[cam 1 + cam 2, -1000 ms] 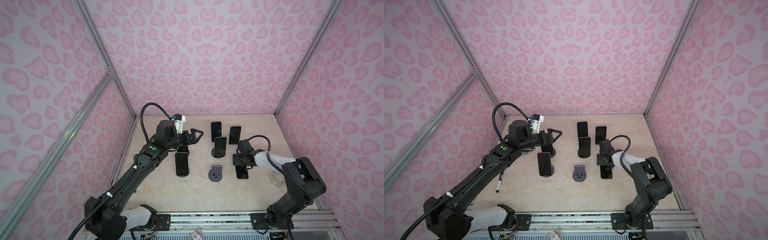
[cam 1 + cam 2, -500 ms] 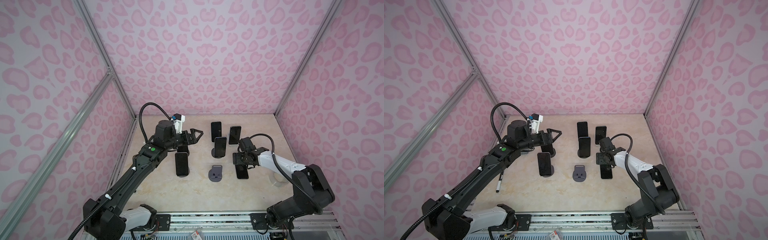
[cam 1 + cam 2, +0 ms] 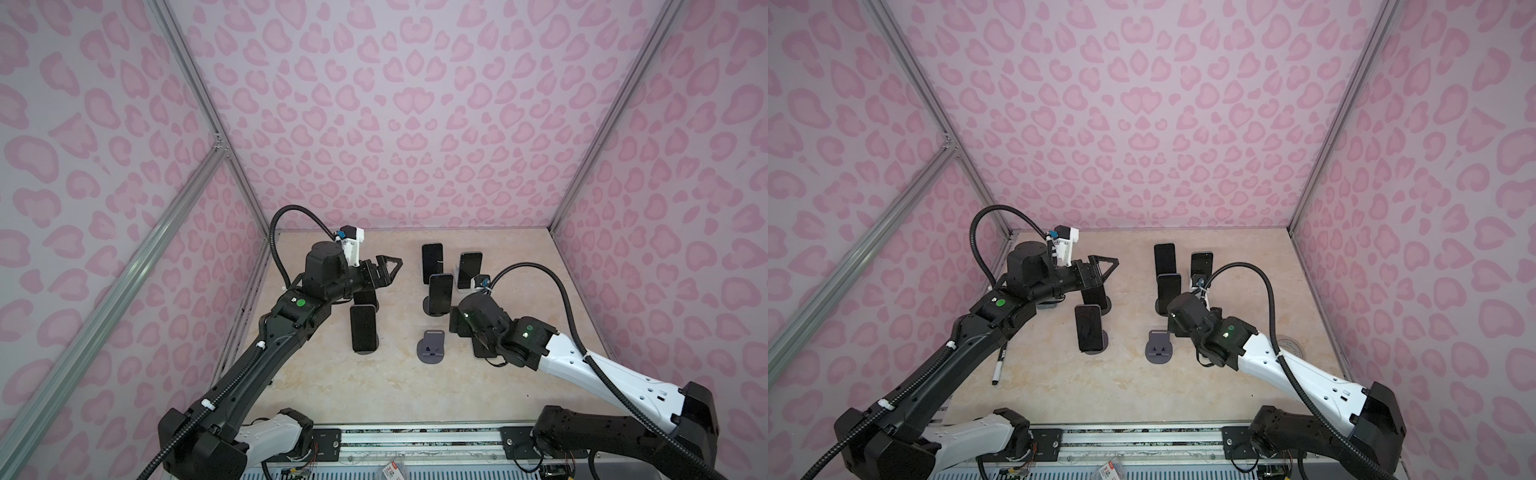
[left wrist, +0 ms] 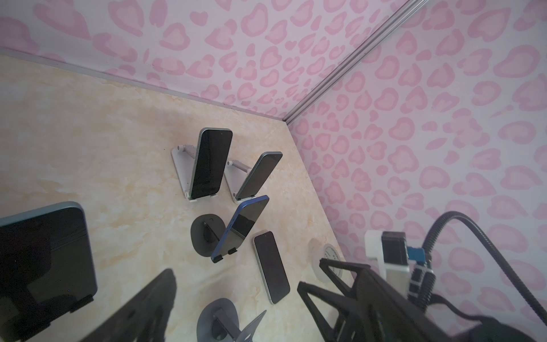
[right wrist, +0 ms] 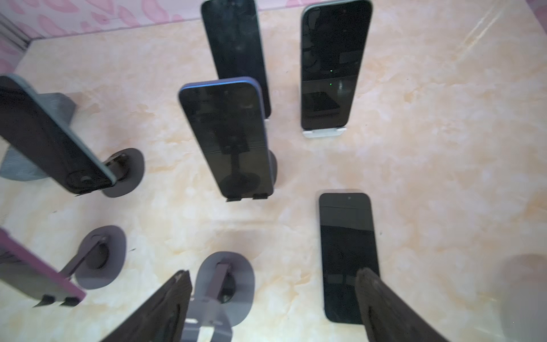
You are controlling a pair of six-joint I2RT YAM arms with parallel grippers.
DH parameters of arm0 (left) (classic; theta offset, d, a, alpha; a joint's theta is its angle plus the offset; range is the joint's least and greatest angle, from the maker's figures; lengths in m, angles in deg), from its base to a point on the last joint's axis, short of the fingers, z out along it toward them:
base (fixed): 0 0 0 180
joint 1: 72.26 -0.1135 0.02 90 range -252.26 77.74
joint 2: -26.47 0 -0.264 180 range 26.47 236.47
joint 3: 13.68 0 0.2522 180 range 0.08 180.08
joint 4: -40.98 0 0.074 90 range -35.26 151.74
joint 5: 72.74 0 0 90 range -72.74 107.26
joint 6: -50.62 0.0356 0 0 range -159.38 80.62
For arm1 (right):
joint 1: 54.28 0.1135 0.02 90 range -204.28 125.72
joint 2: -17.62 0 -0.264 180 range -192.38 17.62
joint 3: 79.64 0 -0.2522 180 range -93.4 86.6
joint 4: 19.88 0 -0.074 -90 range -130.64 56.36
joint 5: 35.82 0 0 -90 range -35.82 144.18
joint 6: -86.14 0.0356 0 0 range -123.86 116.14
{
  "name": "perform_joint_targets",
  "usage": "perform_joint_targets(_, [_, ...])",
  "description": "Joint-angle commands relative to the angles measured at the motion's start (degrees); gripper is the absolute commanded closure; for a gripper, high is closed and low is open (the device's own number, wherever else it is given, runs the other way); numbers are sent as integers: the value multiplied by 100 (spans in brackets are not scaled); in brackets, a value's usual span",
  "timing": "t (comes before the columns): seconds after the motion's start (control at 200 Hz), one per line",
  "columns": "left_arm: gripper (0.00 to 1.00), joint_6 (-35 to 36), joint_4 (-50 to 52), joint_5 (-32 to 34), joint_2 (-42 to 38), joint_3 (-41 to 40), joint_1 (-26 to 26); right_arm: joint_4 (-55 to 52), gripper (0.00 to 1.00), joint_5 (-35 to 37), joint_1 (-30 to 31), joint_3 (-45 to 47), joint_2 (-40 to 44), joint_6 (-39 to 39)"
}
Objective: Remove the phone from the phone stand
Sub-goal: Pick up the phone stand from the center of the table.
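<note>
Pink leopard-print walls enclose the table [image 3: 374, 395], where the phone [image 5: 347, 254] lies flat beside an empty grey stand [image 5: 225, 284], apparently set down clear of it. The right pincer [image 5: 270, 272] gapes above, holding nothing; the left pincer [image 3: 388, 266] hangs likewise wide and empty.

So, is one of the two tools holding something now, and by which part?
Nothing is held. The left tool is open in the air. The right tool is open over the phone, which lies flat, and does not grip it.
</note>
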Motion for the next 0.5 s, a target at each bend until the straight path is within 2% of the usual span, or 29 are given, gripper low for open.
perform_joint_targets(0.0, [2, -25, -21, 366, -82, -30, -2, -38, 10, 736, 568, 47, -137, 1113])
perform_joint_targets(0.115, [2, -53, -17, 352, -86, -23, -2, 157, 6, 801, 1023, -44, -568, 1397])
perform_joint_targets(0.27, [2, -64, -23, 325, -112, -26, -3, 255, 3, 741, 1284, -296, -1190, 1516])
perform_joint_targets(0.495, [2, -108, -57, 213, -95, -35, -3, 182, 3, 875, 1301, -348, -1713, 1800])
